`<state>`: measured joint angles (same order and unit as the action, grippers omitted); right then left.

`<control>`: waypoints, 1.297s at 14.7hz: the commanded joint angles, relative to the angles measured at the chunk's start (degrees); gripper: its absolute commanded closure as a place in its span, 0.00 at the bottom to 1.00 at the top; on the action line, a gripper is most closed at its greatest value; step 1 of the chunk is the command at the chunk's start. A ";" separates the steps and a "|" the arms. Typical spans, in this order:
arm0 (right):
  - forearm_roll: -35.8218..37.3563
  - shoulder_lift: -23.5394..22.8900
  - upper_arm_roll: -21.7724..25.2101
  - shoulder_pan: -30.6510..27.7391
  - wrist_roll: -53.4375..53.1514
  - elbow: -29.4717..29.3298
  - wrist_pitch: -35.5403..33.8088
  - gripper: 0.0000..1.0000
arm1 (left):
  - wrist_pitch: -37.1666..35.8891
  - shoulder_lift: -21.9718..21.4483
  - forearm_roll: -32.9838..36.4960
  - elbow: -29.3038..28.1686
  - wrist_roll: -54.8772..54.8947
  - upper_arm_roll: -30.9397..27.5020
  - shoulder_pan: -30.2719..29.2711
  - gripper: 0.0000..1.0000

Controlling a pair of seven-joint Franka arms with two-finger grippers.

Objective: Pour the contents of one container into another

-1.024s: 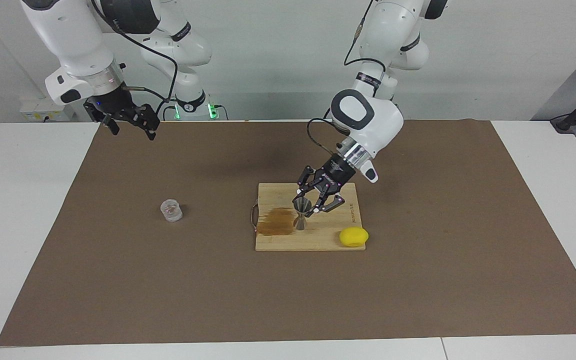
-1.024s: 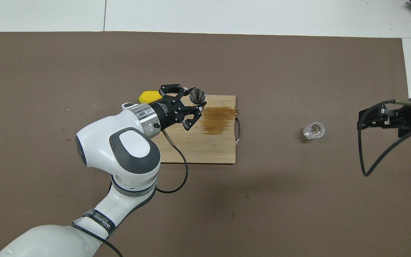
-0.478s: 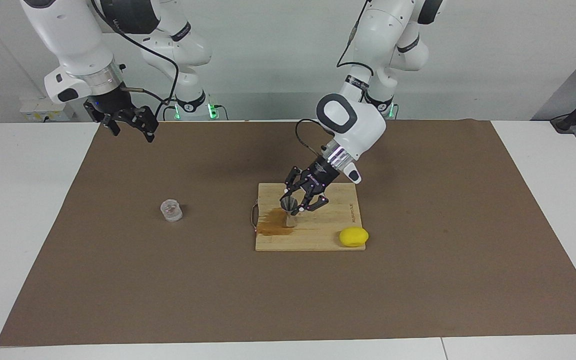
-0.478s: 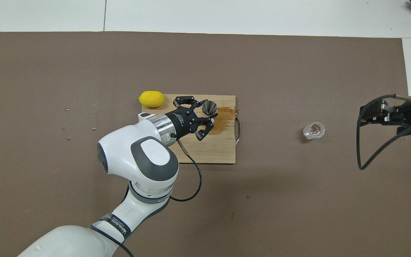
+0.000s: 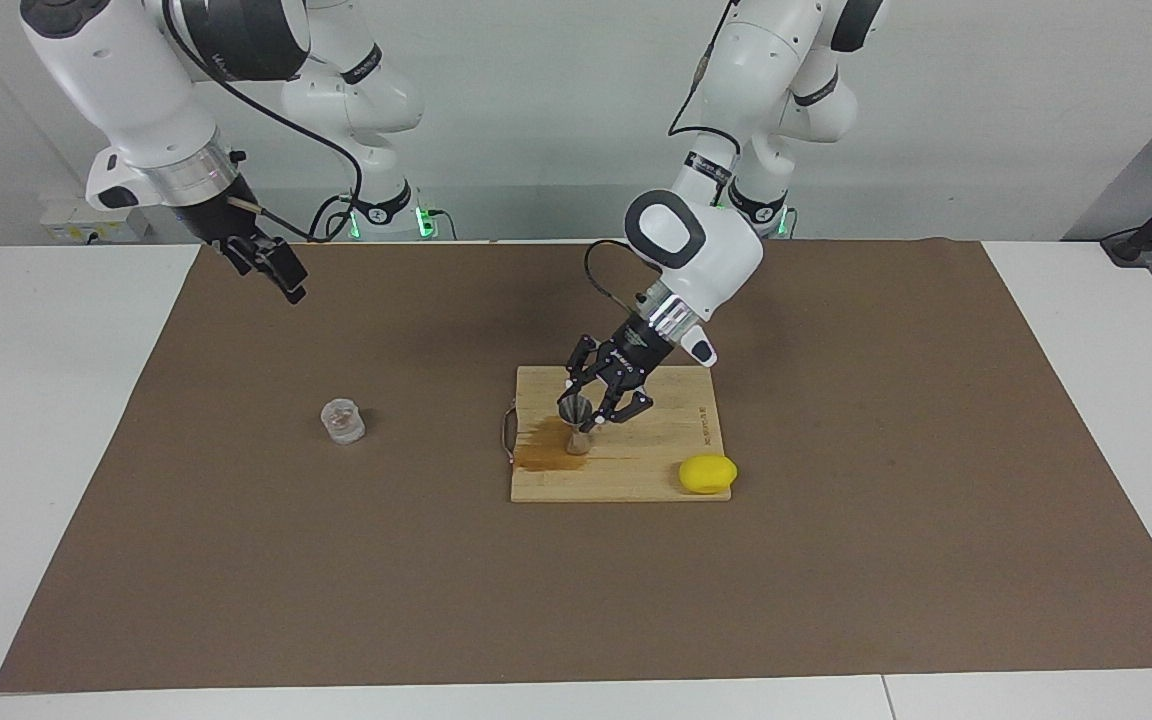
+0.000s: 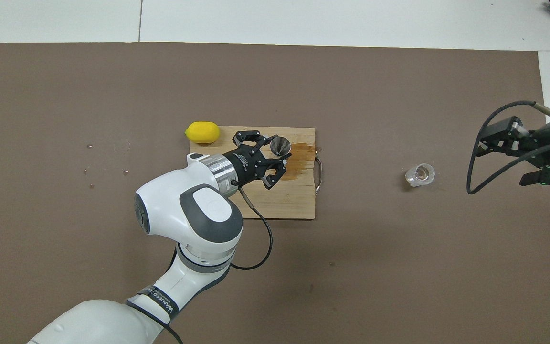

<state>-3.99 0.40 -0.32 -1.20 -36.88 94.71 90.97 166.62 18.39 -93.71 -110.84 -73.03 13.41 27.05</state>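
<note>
The silver hourglass jigger (image 5: 576,420) (image 6: 280,143) stands upright on the wooden cutting board (image 5: 666,470) (image 6: 294,200), its foot at the edge of a brown wet stain (image 5: 541,455). My left gripper (image 5: 584,415) (image 6: 277,149) is shut on the jigger's upper cone, reaching down at a slant. The small clear cup (image 5: 343,421) (image 6: 420,175) sits alone on the brown mat toward the right arm's end of the table. My right gripper (image 5: 276,268) (image 6: 487,143) hangs open and empty in the air over the mat's edge at that end, well apart from the cup.
A yellow lemon (image 5: 707,474) (image 6: 202,132) rests at the board's corner toward the left arm's end. The board has a metal handle (image 5: 508,430) on the side facing the cup. A few crumbs (image 6: 91,145) lie on the mat.
The left gripper moved the jigger along the board toward the stain and the cup's side. The right gripper turned at the wrist.
</note>
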 commanded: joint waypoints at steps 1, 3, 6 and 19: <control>-3.38 -1.80 -0.11 -1.96 -10.87 0.39 3.14 0.11 | 1.60 0.59 -1.74 0.98 1.31 -0.57 0.99 1.00; -5.49 -2.86 -0.11 -3.19 -16.27 0.48 5.26 0.11 | 1.69 0.59 -1.65 0.98 1.31 -0.57 0.99 1.00; -8.74 -5.66 -0.11 -5.30 -23.57 0.56 6.41 0.08 | 1.86 0.59 -1.56 0.98 1.31 -0.57 0.99 0.25; -24.22 -14.28 -0.11 -12.42 -16.47 16.55 24.15 0.00 | -4.44 -5.20 -0.51 0.28 0.87 -1.10 -1.72 0.00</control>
<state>-25.80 -14.32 -0.02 -12.59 -56.13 107.91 111.99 166.34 15.10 -93.71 -109.36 -72.75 13.17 26.95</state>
